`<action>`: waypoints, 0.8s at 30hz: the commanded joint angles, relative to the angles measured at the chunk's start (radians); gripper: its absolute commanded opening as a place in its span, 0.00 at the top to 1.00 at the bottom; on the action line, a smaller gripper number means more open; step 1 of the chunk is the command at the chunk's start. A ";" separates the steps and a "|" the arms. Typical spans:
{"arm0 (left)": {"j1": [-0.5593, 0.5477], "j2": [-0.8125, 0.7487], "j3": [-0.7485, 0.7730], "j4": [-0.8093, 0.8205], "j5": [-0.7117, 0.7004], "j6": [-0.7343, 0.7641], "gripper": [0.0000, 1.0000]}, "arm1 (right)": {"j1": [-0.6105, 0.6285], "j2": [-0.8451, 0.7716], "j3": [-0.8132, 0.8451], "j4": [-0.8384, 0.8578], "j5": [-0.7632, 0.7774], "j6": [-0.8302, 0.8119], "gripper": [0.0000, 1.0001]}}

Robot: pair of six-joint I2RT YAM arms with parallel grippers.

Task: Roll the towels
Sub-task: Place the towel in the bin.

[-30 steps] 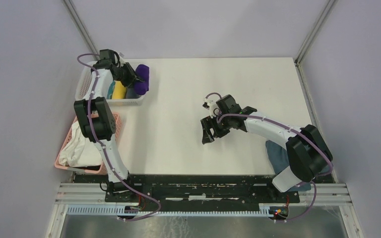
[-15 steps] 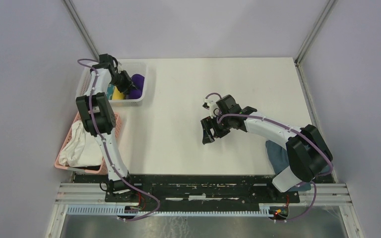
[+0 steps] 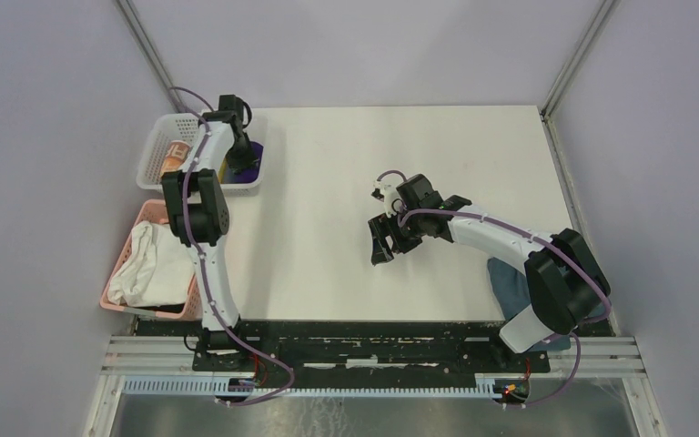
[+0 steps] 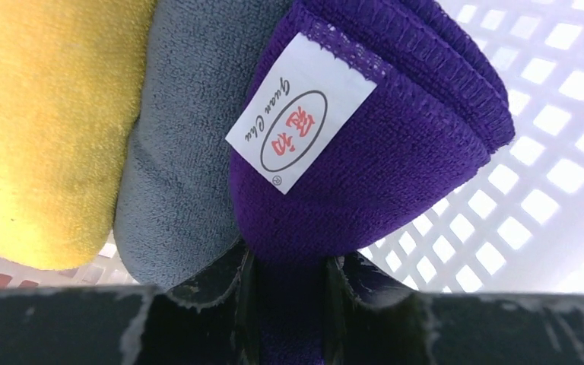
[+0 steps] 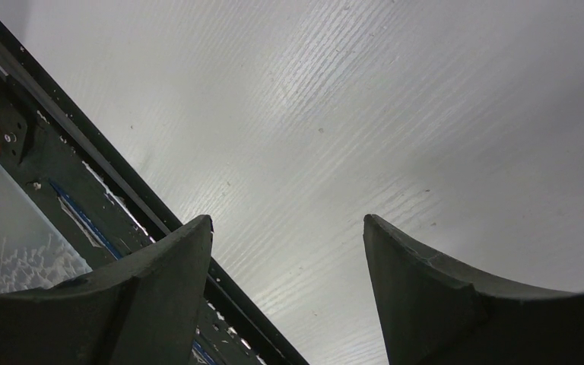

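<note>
Left gripper [image 4: 289, 268]: narrow, clamped on the near end of the purple towel [image 4: 380, 152]; the arm reaches into the white basket [image 4: 547, 160] at the far left corner of the desk.
Purple towel: bundled in layers, with stitched edges and a white label [image 4: 300, 114] facing the wrist camera. Its side touches the grey towel [image 4: 175, 175]. Cannot tell whether it rests on the basket floor.
Basket neighbours: the grey towel is in the middle, with the yellow towel [image 4: 46, 114] touching its other side.
Right gripper [image 5: 287, 228]: wide, holding nothing, hanging over bare desk [image 5: 365, 106], well apart from the basket.
Other cloth: a blue-grey cloth [image 3: 508, 278] lies at the near right edge, partly under the right arm; possibly next in line, but that is a guess. White cloth [image 3: 150, 264] sits in the pink basket [image 3: 130, 235].
Stage (judgement): the purple towel is being placed among the finished ones; release looks like the next step.
Risk, unrolling: the outer layers at the free end look loose. With only the grey neighbour bracing them, the bundle could spring open once let go.
Risk, snagging: the pile could catch on a finger as the gripper pulls back, dragging the towel up or out.
Risk, rim: the towel sits close to the basket's wall. A sideways nudge could leave it draped over the edge or shove the light basket.
</note>
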 commanded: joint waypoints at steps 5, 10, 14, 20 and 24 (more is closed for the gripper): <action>-0.044 0.114 -0.093 -0.049 -0.352 -0.009 0.85 | 0.001 0.013 0.023 0.013 0.008 -0.011 0.20; -0.058 0.156 -0.106 -0.056 -0.346 -0.005 0.81 | 0.000 0.030 0.029 0.015 0.003 -0.014 0.20; -0.058 0.122 -0.103 -0.053 -0.313 -0.003 0.72 | 0.000 0.018 0.032 0.011 0.005 -0.016 0.20; -0.057 0.037 -0.084 -0.053 -0.280 0.015 0.52 | 0.001 0.013 0.036 0.009 0.004 -0.016 0.20; -0.049 0.007 -0.060 -0.059 -0.248 0.024 0.46 | 0.001 0.008 0.038 0.005 0.006 -0.016 0.20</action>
